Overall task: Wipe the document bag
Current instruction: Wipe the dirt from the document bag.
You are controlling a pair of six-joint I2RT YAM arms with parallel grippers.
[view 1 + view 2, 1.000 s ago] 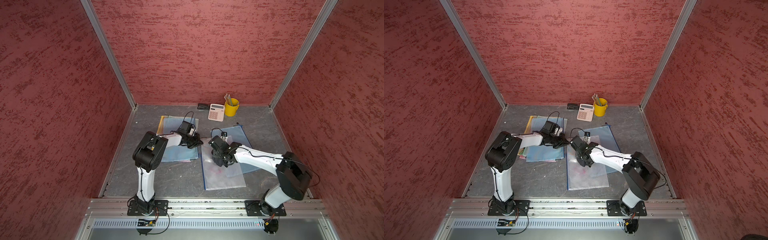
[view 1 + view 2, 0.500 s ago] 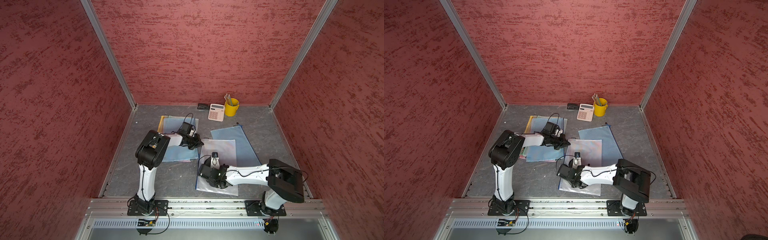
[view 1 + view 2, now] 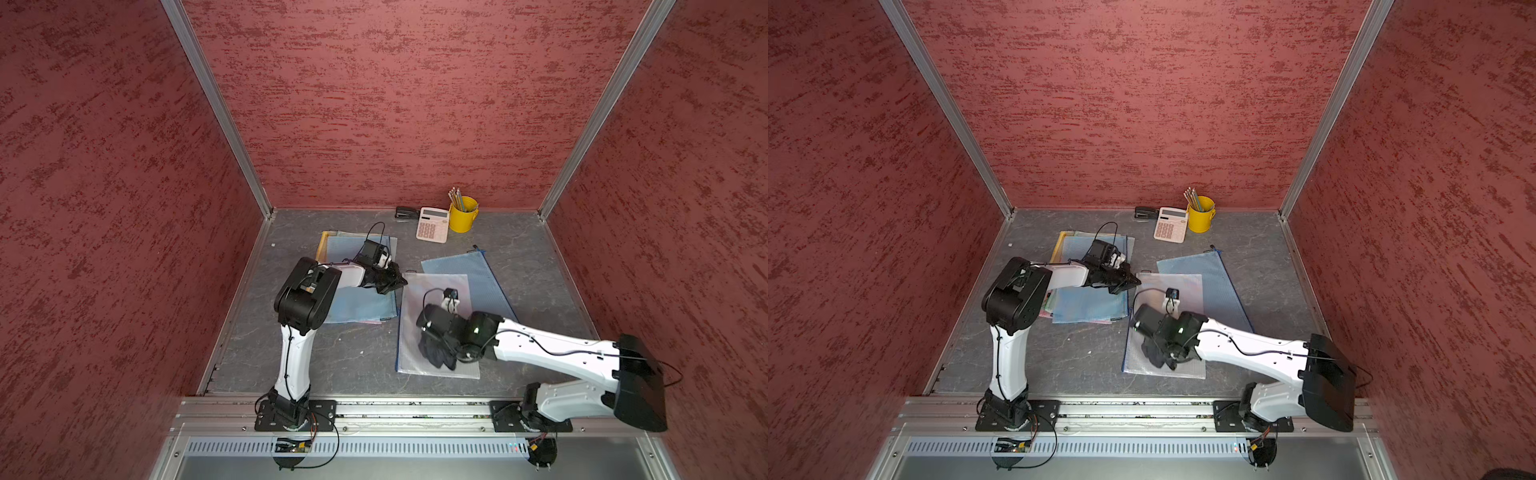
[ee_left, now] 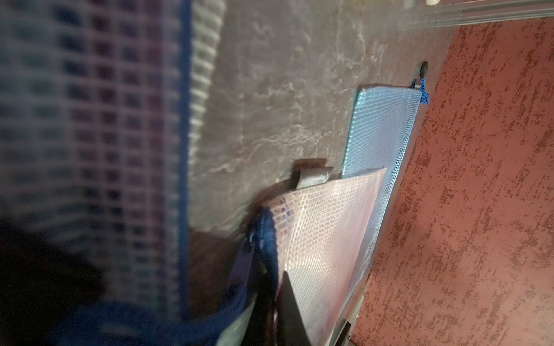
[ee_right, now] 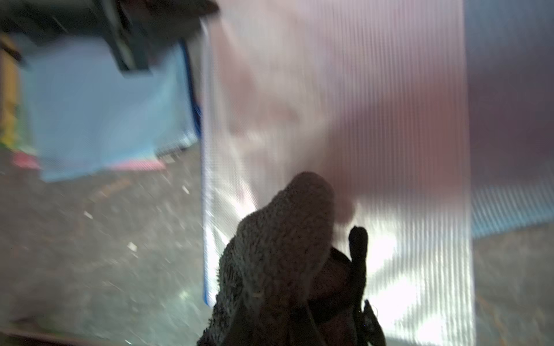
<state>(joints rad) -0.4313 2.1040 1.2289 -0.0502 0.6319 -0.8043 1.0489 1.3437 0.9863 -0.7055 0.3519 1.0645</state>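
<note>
The table (image 3: 332, 361) is grey and stone-veined, shut in by three red walls (image 3: 395, 104), with a metal rail (image 3: 415, 409) along the front. The bag (image 3: 415, 284), clear mesh with a blue edge, lies flat at mid-table, its far part overlapping a blue bag (image 3: 486, 274).

The left gripper (image 3: 397, 281) is closed at the bag's far left corner. The blurred wrist view suggests it pinches the zip edge there. The right gripper (image 3: 444, 349) is clamped on a dark cloth (image 3: 434, 353) held above the bag's near half.

A stack (image 3: 357, 303) of bags lies just left of the bag, apart from it. A stapler (image 3: 406, 213), calculator (image 3: 432, 224) and cup (image 3: 462, 216) stand along the back wall. The bag's near edge stops short of the rail. Bare table lies open at near left and along the right wall.
</note>
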